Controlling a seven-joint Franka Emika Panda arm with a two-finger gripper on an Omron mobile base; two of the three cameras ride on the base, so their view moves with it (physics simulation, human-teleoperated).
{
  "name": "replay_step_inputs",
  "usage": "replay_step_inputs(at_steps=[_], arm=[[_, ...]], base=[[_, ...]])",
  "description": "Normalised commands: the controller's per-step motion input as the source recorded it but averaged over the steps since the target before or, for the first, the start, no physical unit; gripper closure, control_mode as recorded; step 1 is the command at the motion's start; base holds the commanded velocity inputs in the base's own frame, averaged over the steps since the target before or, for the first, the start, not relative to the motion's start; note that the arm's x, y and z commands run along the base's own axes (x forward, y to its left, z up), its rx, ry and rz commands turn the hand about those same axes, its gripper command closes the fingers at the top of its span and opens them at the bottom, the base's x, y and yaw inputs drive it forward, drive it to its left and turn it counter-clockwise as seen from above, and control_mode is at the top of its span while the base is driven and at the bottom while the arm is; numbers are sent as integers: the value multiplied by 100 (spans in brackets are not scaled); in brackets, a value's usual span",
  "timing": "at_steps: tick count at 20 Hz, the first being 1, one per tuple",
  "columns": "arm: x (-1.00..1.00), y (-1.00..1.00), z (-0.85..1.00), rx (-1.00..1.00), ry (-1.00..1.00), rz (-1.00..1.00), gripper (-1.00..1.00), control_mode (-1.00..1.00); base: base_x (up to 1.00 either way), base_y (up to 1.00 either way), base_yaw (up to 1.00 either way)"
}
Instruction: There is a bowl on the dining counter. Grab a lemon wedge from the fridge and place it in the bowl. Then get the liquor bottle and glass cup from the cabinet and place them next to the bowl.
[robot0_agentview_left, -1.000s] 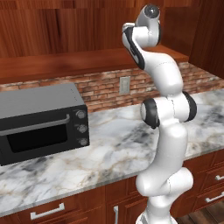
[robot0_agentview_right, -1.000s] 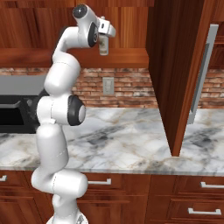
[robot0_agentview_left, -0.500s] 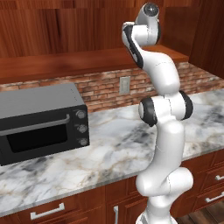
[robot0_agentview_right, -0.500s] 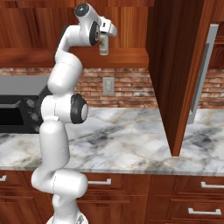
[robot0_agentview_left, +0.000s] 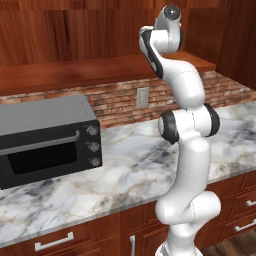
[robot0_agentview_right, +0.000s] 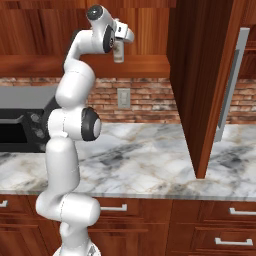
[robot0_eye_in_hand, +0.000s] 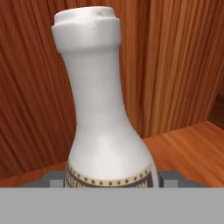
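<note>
The liquor bottle (robot0_eye_in_hand: 105, 109) looms close in the hand view, whitish with a narrow neck, a thick lip and a brown patterned band low on its body. It stands upright on the cabinet's wooden shelf (robot0_eye_in_hand: 188, 148). My gripper (robot0_eye_in_hand: 112, 178) is around its body, and a grey fingertip (robot0_eye_in_hand: 57, 178) presses on each side. In the right base view the gripper (robot0_agentview_right: 118, 52) is raised high, reaching into the cabinet (robot0_agentview_right: 145, 30) above the counter. The bowl, lemon wedge, glass cup, fridge and dining counter are out of view.
A dark toaster oven (robot0_agentview_left: 47, 135) sits on the marble counter (robot0_agentview_left: 130, 165) to the left. The open cabinet door (robot0_agentview_right: 202, 80) hangs down at the right, its face (robot0_agentview_right: 231, 85) brown wood. A brick backsplash with an outlet (robot0_agentview_left: 142, 97) runs behind.
The fingers have closed in from fully wide onto the bottle. The arm and base have barely moved.
</note>
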Motion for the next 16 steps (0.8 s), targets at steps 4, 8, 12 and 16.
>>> replay_step_inputs(at_steps=[4,8,12,16], arm=[[0,-1,-8,0,0,0,100,-100],[-43,0,-4,0,-2,0,100,-100],[-92,0,-3,0,-8,0,100,-100],[-100,1,0,0,-6,0,100,-100]], base=[[0,0,0],[0,0,0],[0,0,0],[0,0,0]])
